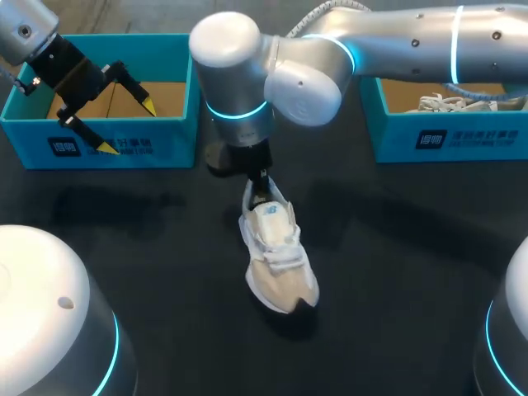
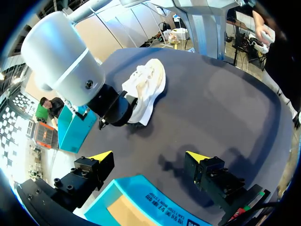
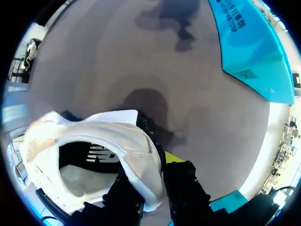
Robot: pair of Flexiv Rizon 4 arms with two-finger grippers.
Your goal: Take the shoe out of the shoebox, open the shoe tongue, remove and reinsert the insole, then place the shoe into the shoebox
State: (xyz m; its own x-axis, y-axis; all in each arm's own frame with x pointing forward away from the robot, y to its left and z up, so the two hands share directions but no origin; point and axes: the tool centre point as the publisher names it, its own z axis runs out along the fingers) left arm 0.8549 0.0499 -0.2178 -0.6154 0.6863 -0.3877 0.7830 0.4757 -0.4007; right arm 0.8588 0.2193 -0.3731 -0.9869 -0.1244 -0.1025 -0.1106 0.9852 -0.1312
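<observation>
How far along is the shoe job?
Done: the shoe is out, mid-table between the right shoebox and the left one, which looks empty. In hand: right gripper pinches its heel collar; left gripper hangs open over that box. Left: opening the tongue, insole out and back (it seems in place), reboxing.

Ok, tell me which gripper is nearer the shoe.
Right. The right gripper is at the heel of the shoe, jaws shut on it; the left gripper hangs over the left shoebox, well apart from the shoe.
</observation>
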